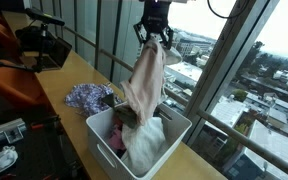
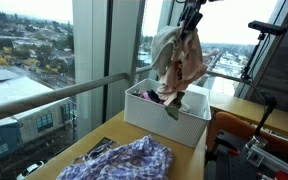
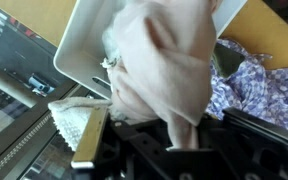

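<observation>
My gripper [image 1: 154, 35] is shut on a pale pink cloth [image 1: 144, 85] and holds it up high above a white basket [image 1: 104, 140]. The cloth hangs down from the jaws, and its lower end reaches the clothes heaped in the basket. In the other exterior view the gripper [image 2: 191, 20] holds the same cloth [image 2: 182, 65] over the basket [image 2: 149, 118]. In the wrist view the cloth [image 3: 164, 60] fills the middle, pinched between the jaws [image 3: 174, 135], with the basket [image 3: 84, 45] below it.
A purple patterned garment [image 1: 87, 96] lies on the wooden table [image 1: 64, 70] beside the basket; it also shows in the other exterior view [image 2: 124, 160] and the wrist view [image 3: 254, 85]. Large windows stand right behind the table. Orange chairs [image 1: 9, 60] stand nearby.
</observation>
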Controlling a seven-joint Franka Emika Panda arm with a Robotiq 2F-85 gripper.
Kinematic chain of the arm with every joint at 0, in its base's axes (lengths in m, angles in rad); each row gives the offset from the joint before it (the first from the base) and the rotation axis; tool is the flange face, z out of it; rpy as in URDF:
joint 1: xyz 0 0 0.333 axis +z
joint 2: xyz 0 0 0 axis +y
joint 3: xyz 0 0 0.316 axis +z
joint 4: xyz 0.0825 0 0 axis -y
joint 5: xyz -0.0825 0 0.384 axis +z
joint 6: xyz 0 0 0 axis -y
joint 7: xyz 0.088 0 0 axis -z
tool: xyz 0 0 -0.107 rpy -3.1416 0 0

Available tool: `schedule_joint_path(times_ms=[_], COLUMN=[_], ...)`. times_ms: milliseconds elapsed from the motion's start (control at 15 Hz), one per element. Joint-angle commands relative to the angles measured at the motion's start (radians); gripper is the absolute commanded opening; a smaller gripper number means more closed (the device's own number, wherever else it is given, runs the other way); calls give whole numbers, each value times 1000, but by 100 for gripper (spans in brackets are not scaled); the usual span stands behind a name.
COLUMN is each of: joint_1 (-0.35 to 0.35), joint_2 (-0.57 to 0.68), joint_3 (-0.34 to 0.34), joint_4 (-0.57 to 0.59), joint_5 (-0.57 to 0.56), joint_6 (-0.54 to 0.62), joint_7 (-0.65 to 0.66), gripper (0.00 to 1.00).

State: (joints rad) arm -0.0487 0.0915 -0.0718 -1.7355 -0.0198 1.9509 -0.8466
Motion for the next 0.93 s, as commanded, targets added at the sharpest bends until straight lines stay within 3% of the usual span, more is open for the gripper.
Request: schedule_joint_path(times_ms=[0, 67, 200, 533, 733, 867], joint_1=[-8, -10, -12, -2, 18, 41], joint_2=[65, 80, 90, 54, 15, -3], joint_3=[13, 13, 15, 27, 59, 94], joint_4=[36, 44, 46, 26, -28, -92], joint_5=[-36, -39, -45, -63, -46, -25], joint_6=[-8, -20, -24, -20, 2, 32], joint_7=[18, 21, 24, 39, 35, 29], gripper=[0, 25, 33, 68, 92, 100])
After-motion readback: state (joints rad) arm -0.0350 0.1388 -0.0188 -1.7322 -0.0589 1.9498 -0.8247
